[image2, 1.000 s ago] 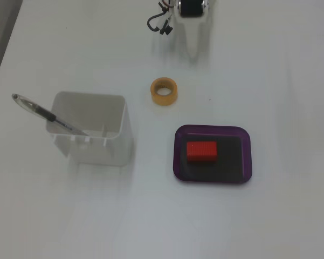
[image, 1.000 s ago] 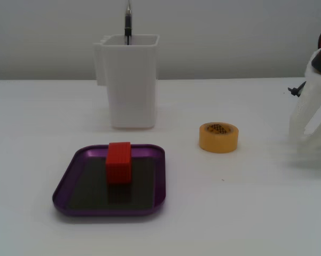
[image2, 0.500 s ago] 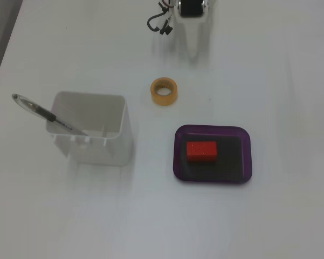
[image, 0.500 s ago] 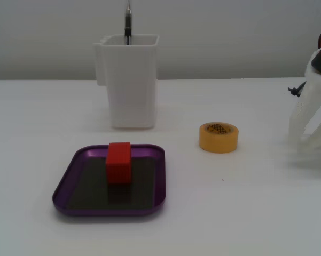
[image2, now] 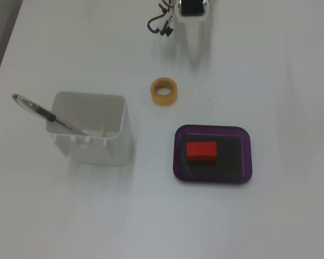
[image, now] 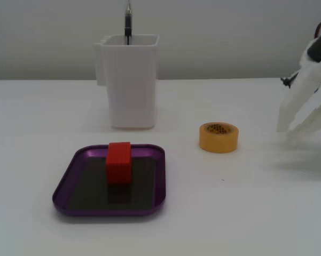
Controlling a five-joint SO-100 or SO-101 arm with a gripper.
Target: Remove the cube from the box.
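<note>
End effector (image: 291, 136): fingers closed, empty, right edge, well apart from box.
Cube (image: 118, 162): red, standing inside box (image2: 248, 154).
Tape roll (image2: 164, 91): yellow, on surface between them.

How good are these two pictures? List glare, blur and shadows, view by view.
In a fixed view, the claw is washed out and soft against the bright table, casting a faint shadow; the cube is sharp. In another fixed view, even light, slight softness; the claw blends into the table, and the container throws a pale shadow.
</note>
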